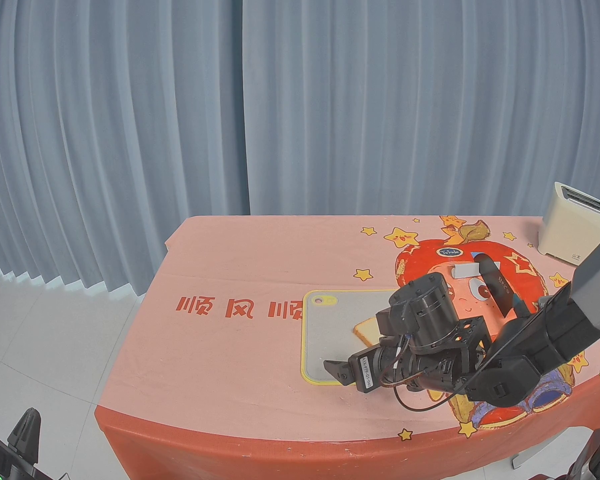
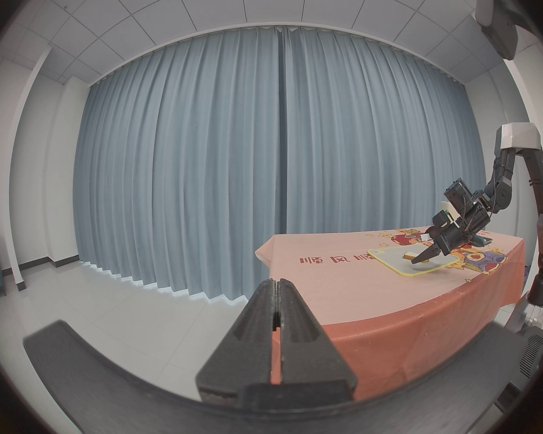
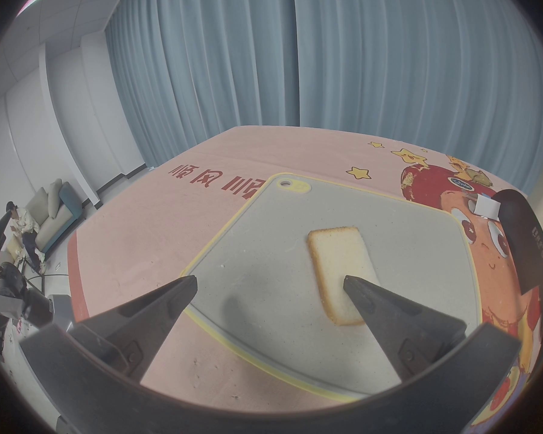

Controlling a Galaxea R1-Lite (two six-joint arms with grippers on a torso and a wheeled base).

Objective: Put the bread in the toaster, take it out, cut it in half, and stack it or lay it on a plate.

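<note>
A pale bread slice point(image 1: 365, 331) point(image 3: 338, 266) lies flat on a grey cutting board with a yellow rim point(image 1: 323, 341) point(image 3: 259, 254) in the middle of the table. My right gripper point(image 1: 343, 368) point(image 3: 268, 287) hovers open low over the board's near side. One finger tip is over the slice's near end, the other over the board's edge, and nothing is held. The cream toaster point(image 1: 575, 225) stands at the table's far right corner. My left gripper point(image 2: 276, 327) point(image 1: 23, 431) is shut and empty, low beside the table's left end, away from the board.
A black object with a white tag point(image 1: 497, 281) point(image 3: 525, 242) lies on the cloth just right of the board. The pink tablecloth point(image 1: 233, 368) has free room left of the board. Grey curtains hang behind the table.
</note>
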